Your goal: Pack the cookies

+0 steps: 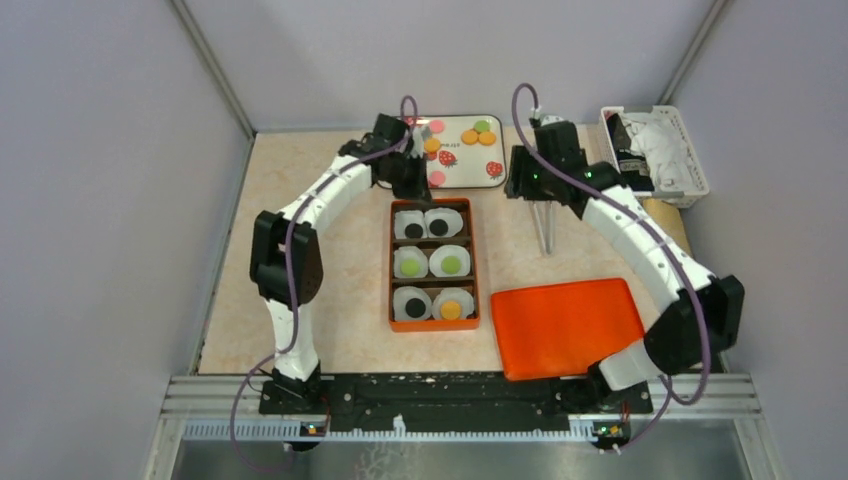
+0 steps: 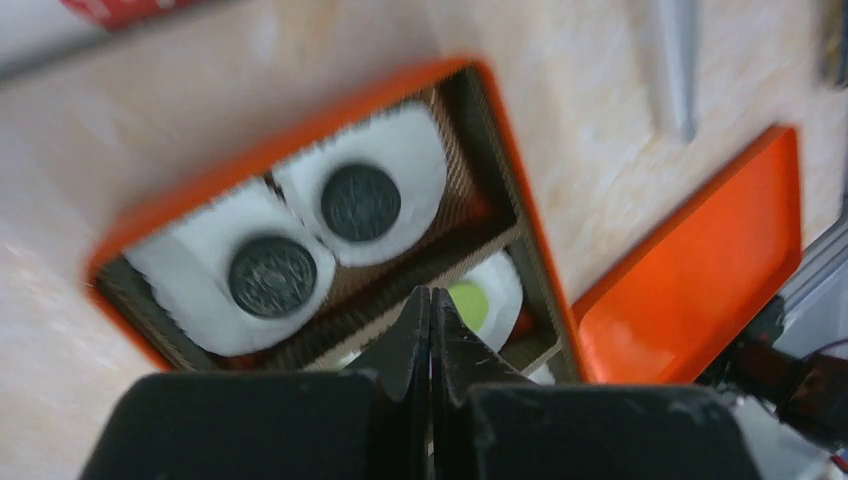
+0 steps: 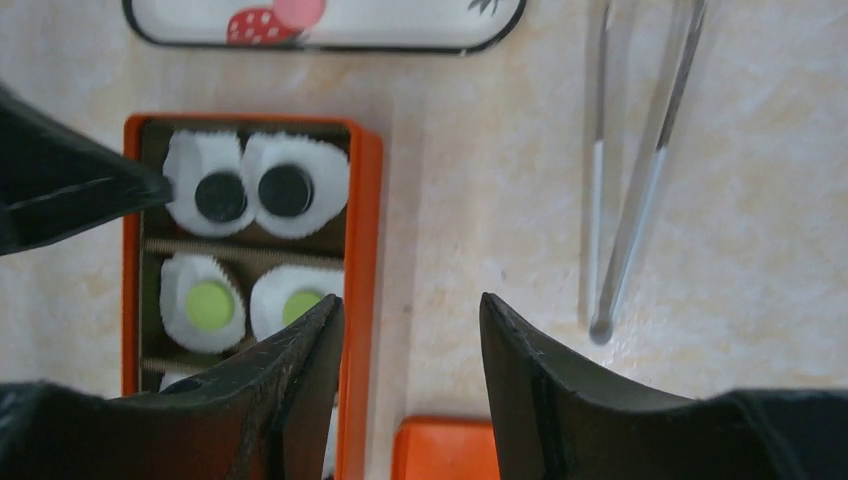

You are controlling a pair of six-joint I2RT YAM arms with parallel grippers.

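Six cookies (image 1: 451,264) sit in paper cups (image 3: 325,175) inside an orange box (image 1: 474,262) on the desk (image 1: 350,340): three black, two green, one orange. Others lie on the strawberry-print tray (image 1: 468,165) behind it. The left hand (image 2: 431,310), fingers pressed together, hangs over the box's far end; the right hand (image 3: 410,300), fingers apart and empty, hovers near the tongs (image 1: 543,232)

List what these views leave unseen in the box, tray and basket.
- Box near row: left wrist view, left end effector covers it.
- Tray left end: top view, left arm covers it.
- Basket contents: top view, too small, jumbled.
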